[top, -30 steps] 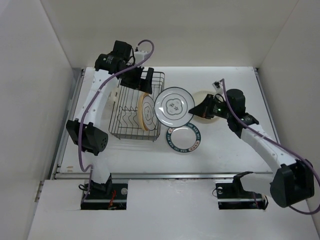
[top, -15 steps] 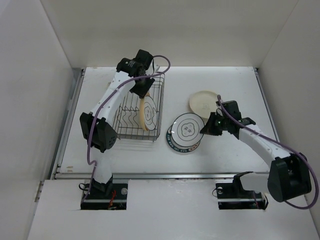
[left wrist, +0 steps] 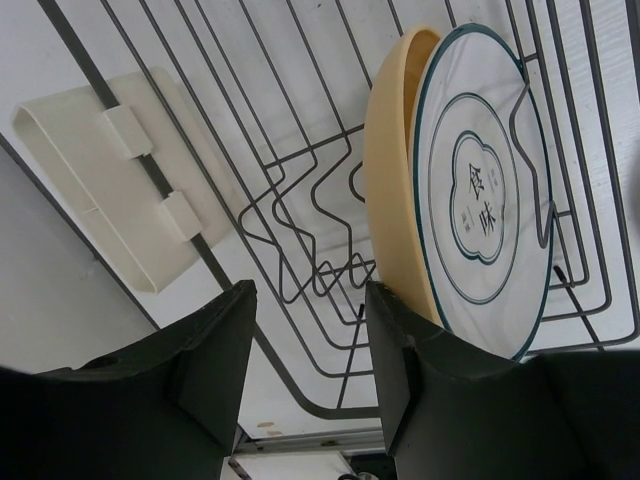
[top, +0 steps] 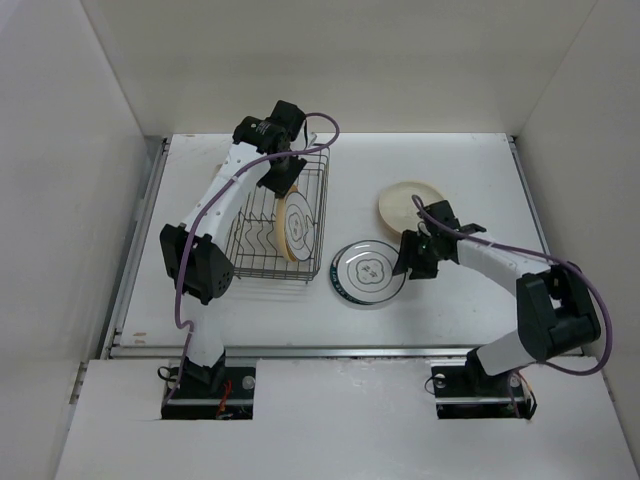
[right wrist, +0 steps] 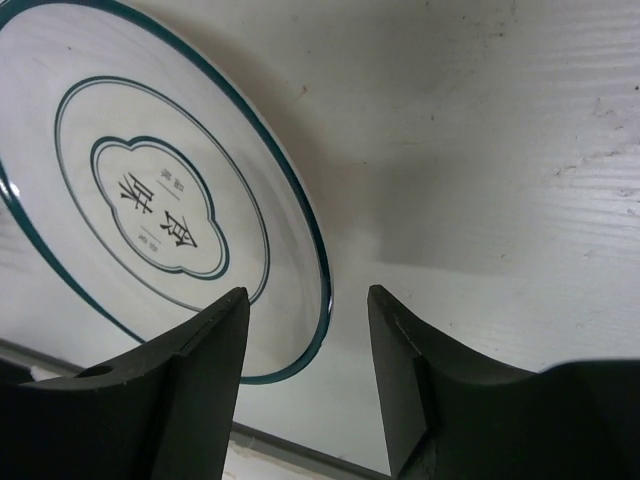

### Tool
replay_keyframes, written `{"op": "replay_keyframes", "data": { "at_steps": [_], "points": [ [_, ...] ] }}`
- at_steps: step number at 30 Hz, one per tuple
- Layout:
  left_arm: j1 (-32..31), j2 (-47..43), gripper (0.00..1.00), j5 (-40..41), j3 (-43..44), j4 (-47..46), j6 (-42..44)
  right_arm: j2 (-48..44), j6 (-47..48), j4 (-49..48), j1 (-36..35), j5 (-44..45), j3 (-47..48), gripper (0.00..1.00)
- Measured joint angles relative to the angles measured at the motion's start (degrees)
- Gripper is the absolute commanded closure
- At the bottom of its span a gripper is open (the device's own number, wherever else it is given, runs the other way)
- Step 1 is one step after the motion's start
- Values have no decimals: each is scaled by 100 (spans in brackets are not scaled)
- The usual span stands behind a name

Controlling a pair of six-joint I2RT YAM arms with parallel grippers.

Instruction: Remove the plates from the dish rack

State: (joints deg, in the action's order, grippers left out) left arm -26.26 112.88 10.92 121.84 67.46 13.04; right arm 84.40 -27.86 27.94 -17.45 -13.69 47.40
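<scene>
Our right claw (top: 412,258) has laid a ringed plate (top: 368,272) flat beside the dish rack (top: 240,262) and hangs spread at its rim. Inside, the yellow plate (left wrist: 390,150) and a second ringed plate (left wrist: 482,190) stand on edge, just beside our spread left claw (left wrist: 308,290), the nearer one.

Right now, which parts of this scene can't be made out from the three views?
1. Yellow-tan round plate in the black wire rack: face hidden by the upright white ringed plate before it, left wrist view.
2. Flat white ringed plate: cut off by the left edge, right wrist view; the plate beneath it is mostly covered, top view.
3. Right hand: touching that plate or not, unclear.
</scene>
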Motion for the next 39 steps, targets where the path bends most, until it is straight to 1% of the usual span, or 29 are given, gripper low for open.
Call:
{"op": "replay_keyframes", "data": {
  "at_steps": [1, 3, 4, 5, 10, 12, 15, 16, 17, 18, 23, 27, 30, 31, 32, 33, 35, 38, 39],
  "points": [
    [0, 0, 55, -15, 0, 17, 0, 42, 13, 35, -63, 94, 57, 43],
    [0, 0, 60, -39, 0, 57, 0, 96, 50, 74, -175, 234, 136, 43],
    [0, 0, 66, -46, 0, 74, 0, 105, 70, 83, -232, 284, 151, 43],
    [0, 2, 70, -59, 0, 94, -4, 109, 90, 85, -284, 323, 155, 43],
    [0, 83, 83, -63, 7, 197, 15, 177, 114, 149, -466, 431, 249, 43],
    [0, 162, 86, -63, 7, 232, 13, 256, 114, 149, -518, 448, 348, 43],
    [0, 249, 86, -74, 9, 243, 11, 339, 114, 146, -579, 479, 446, 43],
    [0, 271, 83, -81, 9, 245, 9, 341, 114, 146, -595, 496, 455, 43],
    [0, 284, 67, -81, 9, 247, 7, 339, 114, 151, -612, 511, 459, 43],
    [0, 289, 58, -61, 15, 256, 4, 339, 114, 151, -627, 535, 466, 43],
    [-4, 269, 42, 90, 297, 236, -63, 339, 114, 168, -658, 623, 490, 43],
    [-103, -33, 34, 236, 354, 13, -109, 339, 114, 166, -658, 680, 518, 43],
    [-339, -334, 34, 332, 354, -122, -94, 339, 109, 166, -667, 708, 518, 43],
    [-439, -411, 36, 372, 354, -146, -79, 339, 109, 168, -669, 713, 520, 43],
    [-509, -448, 41, 442, 354, -155, -55, 339, 109, 173, -673, 719, 529, 43],
    [-616, -472, 41, 470, 356, -155, -46, 339, 109, 170, -675, 730, 538, 43],
    [-745, -428, 43, 544, 352, -146, -11, 339, 109, 168, -691, 748, 553, 43],
    [-776, -269, 44, 671, 297, -140, 28, 339, 109, 170, -726, 776, 560, 43],
    [-767, -192, 46, 715, 289, -131, 42, 339, 109, 168, -737, 787, 562, 43]
  ]
}}
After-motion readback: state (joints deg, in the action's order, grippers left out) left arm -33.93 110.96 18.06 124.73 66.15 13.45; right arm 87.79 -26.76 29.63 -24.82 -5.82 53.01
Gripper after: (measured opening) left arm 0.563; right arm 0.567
